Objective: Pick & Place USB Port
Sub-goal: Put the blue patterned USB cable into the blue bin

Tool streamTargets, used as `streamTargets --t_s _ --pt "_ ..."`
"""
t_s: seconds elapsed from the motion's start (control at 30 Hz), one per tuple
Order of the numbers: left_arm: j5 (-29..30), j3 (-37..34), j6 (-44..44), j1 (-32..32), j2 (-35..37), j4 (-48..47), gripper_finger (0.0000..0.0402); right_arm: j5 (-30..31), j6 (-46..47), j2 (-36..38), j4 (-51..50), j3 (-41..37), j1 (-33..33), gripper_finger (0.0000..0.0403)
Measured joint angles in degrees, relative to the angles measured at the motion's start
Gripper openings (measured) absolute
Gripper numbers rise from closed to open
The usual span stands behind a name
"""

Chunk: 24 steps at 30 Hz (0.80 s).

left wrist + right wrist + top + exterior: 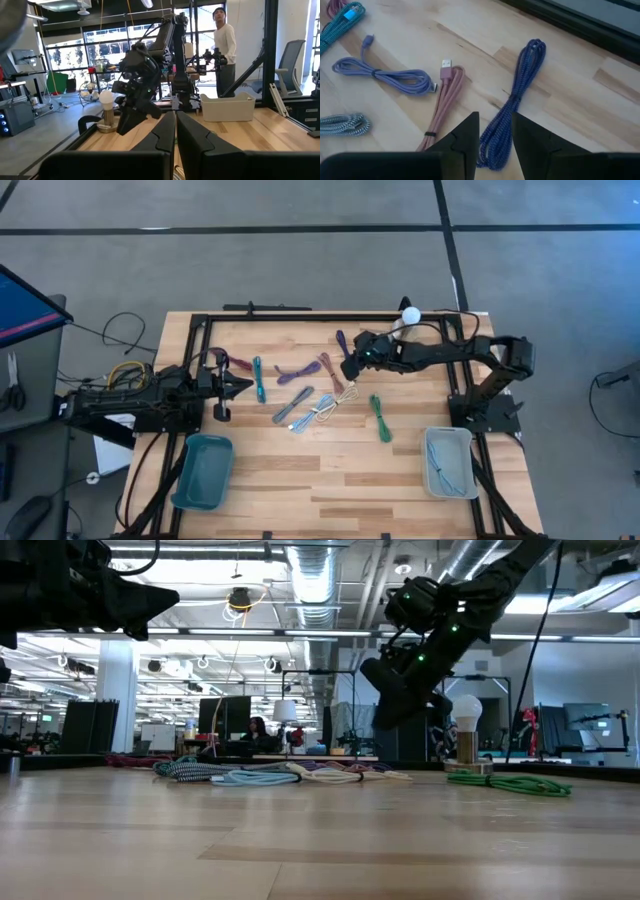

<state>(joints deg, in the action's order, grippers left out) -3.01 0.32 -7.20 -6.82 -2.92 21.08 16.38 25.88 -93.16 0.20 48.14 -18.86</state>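
Setting: a pale wooden table (330, 470) framed in black rail, seen from above, with bundled USB cables scattered across its middle

Right gripper (349, 368): hangs above the far-centre of the table, fingers parted with nothing between them; its wrist view shows them poised over the dark blue cable (512, 107), the gap lined up with that bundle

Left gripper (240, 385): held level over the left side of the table, fingers pressed together and empty, pointing toward the cables

Dark blue cable: lies at the far edge of the spread, stretched long, just beside the pink cable (445, 107)

Pink cable: folded lengthwise with a dark tie around its middle, its silver plug facing away from the right gripper

Lavender cable (385, 75): looped and tied at the middle, left of the pink one in the overhead view

Teal cable (258, 377): a narrow bundle nearest the left gripper's tips

Other cables: a grey one (292, 404), a light blue one (312, 414) and a white one (345, 395) lie close together in the middle; a green cable (380, 418) lies apart to the right

Bins: a teal bin (203, 471) at the near left and a grey bin (448, 462) at the near right, the grey one with a thin blue cable inside

Lamp: a small white bulb lamp (410, 313) at the far edge

Background: a person in a white top (224, 42) stands in the room beyond the table
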Motion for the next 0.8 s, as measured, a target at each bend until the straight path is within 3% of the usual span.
streamTargets --t_s 0.57,0.8 --pt "0.0 0.0 0.0 0.0 -0.2 0.0 0.0017 0.0 -7.9 1.8 -1.7 6.2 -7.0 0.0107" --pt "0.0 0.0 0.0 0.0 -0.2 0.0 0.0017 -5.5 -6.0 0.0 -7.0 6.1 -11.1 0.0107"
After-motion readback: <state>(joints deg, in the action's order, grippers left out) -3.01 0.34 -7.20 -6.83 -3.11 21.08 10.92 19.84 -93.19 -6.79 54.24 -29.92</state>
